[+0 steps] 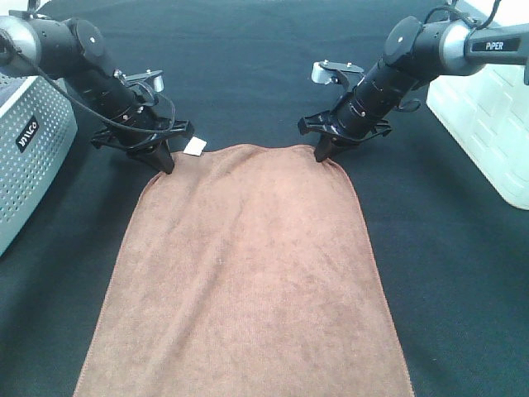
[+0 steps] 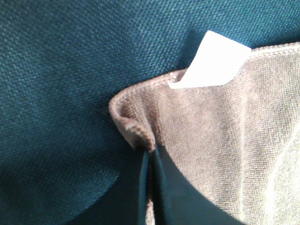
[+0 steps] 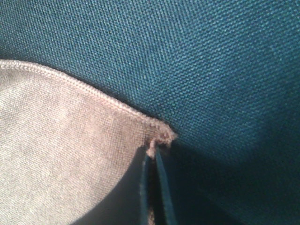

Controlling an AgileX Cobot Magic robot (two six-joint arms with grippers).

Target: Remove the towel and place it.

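The brown towel (image 1: 248,273) lies spread flat on the dark cloth, running from mid-table down past the near edge of the exterior view. Its small white tag (image 1: 194,146) sticks out at the far left corner. My left gripper (image 1: 165,164) is shut on that far left corner; the left wrist view shows the hem (image 2: 133,131) pinched between the closed fingers, with the tag (image 2: 213,61) just beyond. My right gripper (image 1: 321,155) is shut on the far right corner, and the right wrist view shows the corner tip (image 3: 159,137) caught between its fingers.
A grey perforated basket (image 1: 29,141) stands at the left edge, close behind the left arm. A white plastic bin (image 1: 488,116) sits at the right edge. Dark tablecloth (image 1: 248,74) stretches beyond the towel's far edge.
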